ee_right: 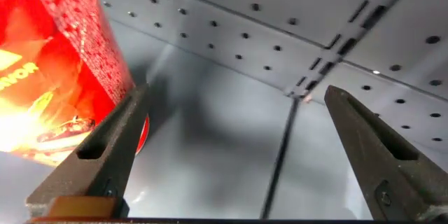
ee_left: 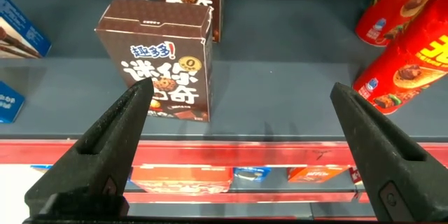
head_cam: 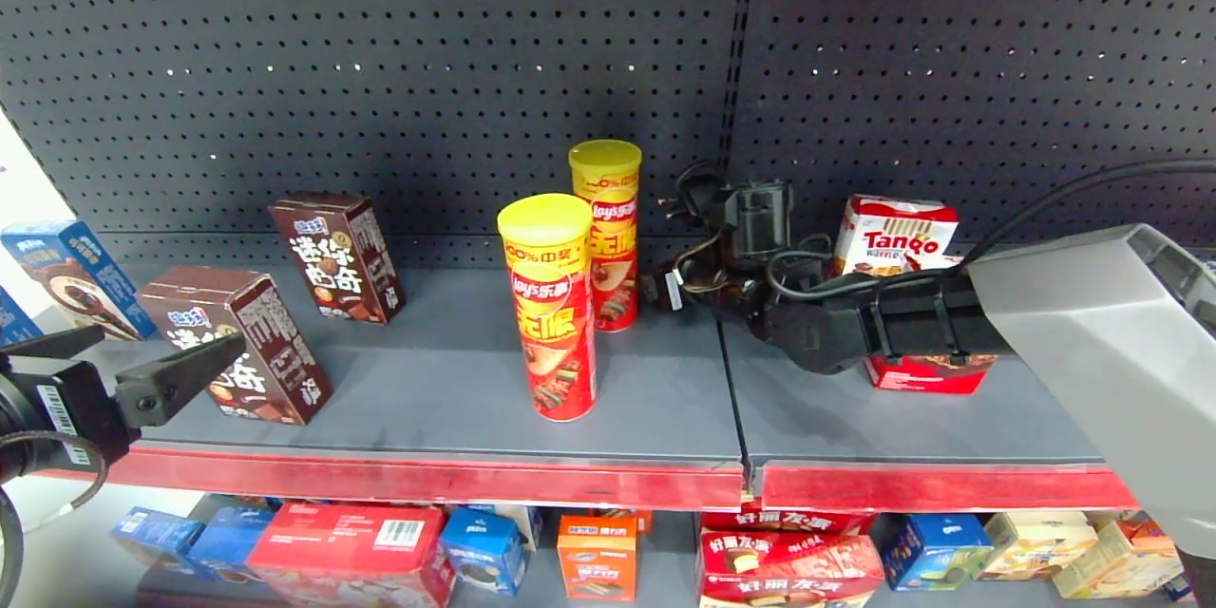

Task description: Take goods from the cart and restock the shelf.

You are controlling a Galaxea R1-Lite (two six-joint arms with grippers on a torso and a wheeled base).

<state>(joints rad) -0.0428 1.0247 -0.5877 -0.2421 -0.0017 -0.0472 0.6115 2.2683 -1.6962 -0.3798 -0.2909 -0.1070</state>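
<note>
The grey shelf (head_cam: 427, 389) with its red front strip carries everything here, and I place the rest by the front chip can (head_cam: 549, 304), which stands upright near the shelf's middle; behind that can rises the dark pegboard (head_cam: 380, 66); below it, on the lower tier, lie mixed red, blue and orange packs (head_cam: 351, 551); to the can's right my right arm (head_cam: 950, 323) lies across the shelf, and behind the arm, well right of the can, a red-and-white wafer box (head_cam: 898, 237) stands partly hidden; left of the can stand two brown cookie boxes, the nearer one (head_cam: 237, 342) towards the front edge and the other (head_cam: 337, 256) farther back by the pegboard; farther left still a blue box (head_cam: 71, 280) leans at the shelf's end; a second chip can (head_cam: 606, 228) stands just behind the first and a little to its right; my right gripper (ee_right: 234, 154) is spread wide and grips nothing, with that rear can's red side just beside one finger; my left gripper (ee_left: 241, 140) hangs before the shelf's front edge, well left of the front can, fingers wide apart and bare, facing the nearer cookie box.
</note>
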